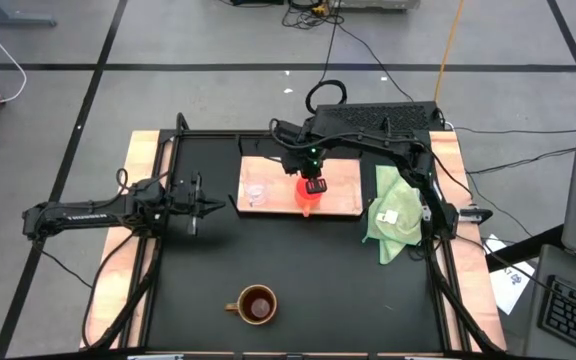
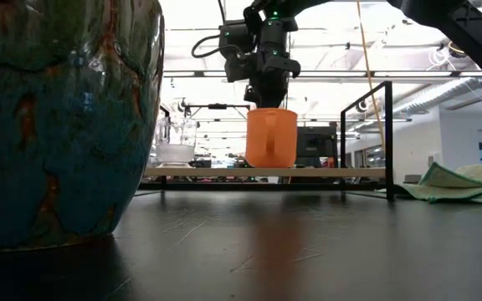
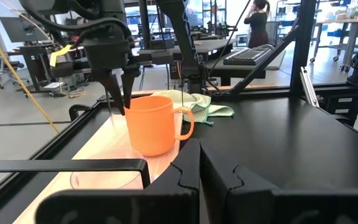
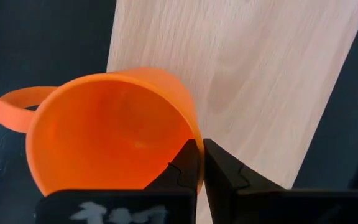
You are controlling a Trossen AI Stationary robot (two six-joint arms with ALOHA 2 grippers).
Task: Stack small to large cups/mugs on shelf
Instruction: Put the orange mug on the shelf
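My right gripper [image 1: 313, 187] clamped on orange cup [image 1: 309, 197] rim, blocking shelf [image 1: 344, 192] middle. Glass cup [image 1: 258, 190] occupies shelf's left part; right part bare. Green cloth [image 1: 396, 215] beside shelf's right edge. Brown mug [image 1: 256, 304] alone on near table [image 1: 298, 280], open room around.

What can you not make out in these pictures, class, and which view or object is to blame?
- Orange cup: low view cannot settle whether it rests on the shelf or hangs.
- Glass cup: high view, faint.
- Brown mug: low view, cut off by the frame.
- Left gripper: high view, fingers too small.
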